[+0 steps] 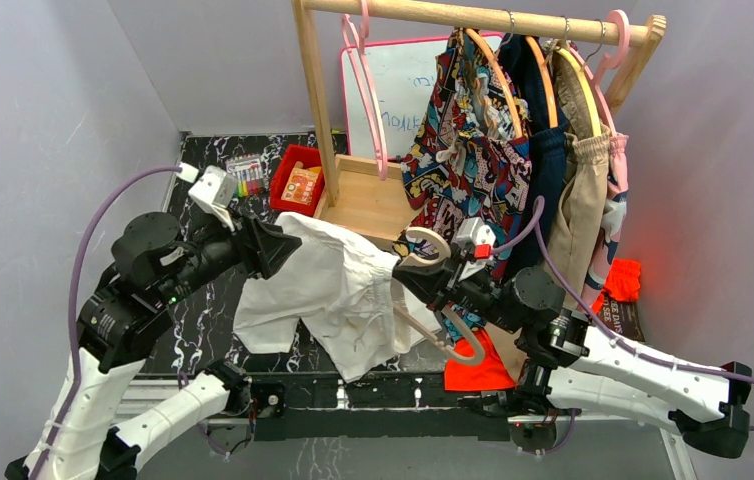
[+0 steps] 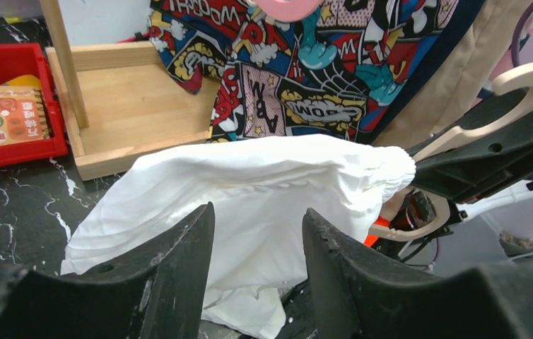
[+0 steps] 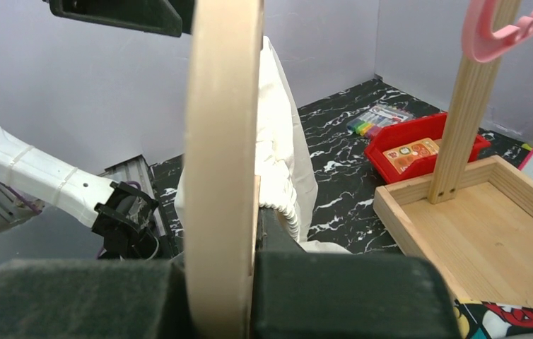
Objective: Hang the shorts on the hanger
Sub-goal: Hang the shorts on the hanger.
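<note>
The white shorts (image 1: 333, 290) hang spread between my two grippers above the dark marbled table. Their gathered waistband (image 2: 396, 169) sits over one arm of the cream hanger (image 1: 423, 245). My right gripper (image 1: 425, 268) is shut on the hanger near its hook. In the right wrist view the hanger (image 3: 225, 106) stands upright between the shut fingers (image 3: 271, 233), with the shorts (image 3: 285, 155) draped behind it. My left gripper (image 1: 273, 245) is at the shorts' left end. Its jaws (image 2: 258, 215) stand apart, and the shorts (image 2: 264, 183) show just beyond the tips, not pinched.
Behind stands a wooden rack with a base tray (image 1: 373, 200) and a rail (image 1: 473, 15) carrying a pink hanger (image 1: 368, 90), a comic-print garment (image 1: 463, 170) and tan shorts (image 1: 578, 200). A red bin (image 1: 298, 180) and markers (image 1: 245, 175) sit back left. Orange cloth (image 1: 478, 372) lies under the right arm.
</note>
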You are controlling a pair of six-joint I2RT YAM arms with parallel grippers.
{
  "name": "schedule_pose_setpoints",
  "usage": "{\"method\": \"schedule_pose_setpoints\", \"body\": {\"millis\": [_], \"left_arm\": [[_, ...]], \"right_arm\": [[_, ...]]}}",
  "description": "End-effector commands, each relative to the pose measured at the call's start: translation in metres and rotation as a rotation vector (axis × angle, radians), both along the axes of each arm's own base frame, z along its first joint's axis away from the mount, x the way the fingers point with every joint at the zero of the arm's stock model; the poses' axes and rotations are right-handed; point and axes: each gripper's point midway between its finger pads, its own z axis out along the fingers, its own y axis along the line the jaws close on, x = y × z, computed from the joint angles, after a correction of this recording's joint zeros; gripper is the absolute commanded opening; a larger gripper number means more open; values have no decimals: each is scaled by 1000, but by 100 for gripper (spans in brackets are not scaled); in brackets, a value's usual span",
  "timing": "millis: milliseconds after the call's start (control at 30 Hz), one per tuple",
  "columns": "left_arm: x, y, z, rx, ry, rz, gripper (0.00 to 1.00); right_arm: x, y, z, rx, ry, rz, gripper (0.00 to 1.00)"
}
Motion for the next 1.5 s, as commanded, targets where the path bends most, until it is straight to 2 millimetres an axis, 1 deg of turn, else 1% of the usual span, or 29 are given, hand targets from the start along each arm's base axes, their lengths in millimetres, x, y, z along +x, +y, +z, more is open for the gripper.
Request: {"method": "schedule_pose_setpoints", "body": {"millis": [0,33,133,200,367,467,567,633,833,967,1100,1267,1333,1433,1467], "left_arm": [[-5,-20,-11,-20,59,-100,45],[-9,-27,-14,-37,94,-137,45],[-17,-48,-26,-84,214,-232,54],[-23,-57,-29,-108,270,-287,58],[-24,-65,-27,-154,284,-314,65],[-18,-68,-40,-142,322,-305,65],[-13,-71,-55,-135,374,-287,62],[-11,-72,-60,-132,392,-281,61],[-7,-72,-69,-119,406,-260,57],[-6,-73,-76,-112,425,-254,52],[-5,-73,-82,-100,442,-252,44],[-3,-74,-83,-96,447,-251,30],[-4,-74,-83,-95,445,-251,26],[-3,-73,-83,-94,443,-244,16],[-2,-72,-83,-94,439,-240,11]], "right_arm": [[5,-16,26,87,-22,-63,0],[7,-16,26,86,-21,-73,0],[12,-15,26,79,-20,-99,0],[15,-13,24,72,-18,-111,0],[19,-5,22,67,-18,-116,0],[18,1,23,68,-21,-99,0],[17,7,25,60,-27,-77,0],[17,10,25,54,-28,-73,0],[18,14,25,50,-32,-68,0],[18,16,25,46,-32,-64,0],[17,18,26,49,-35,-55,0],[16,20,27,48,-37,-46,0],[16,21,27,47,-37,-44,0],[16,21,28,47,-38,-43,0],[16,21,27,45,-37,-42,0]]}}
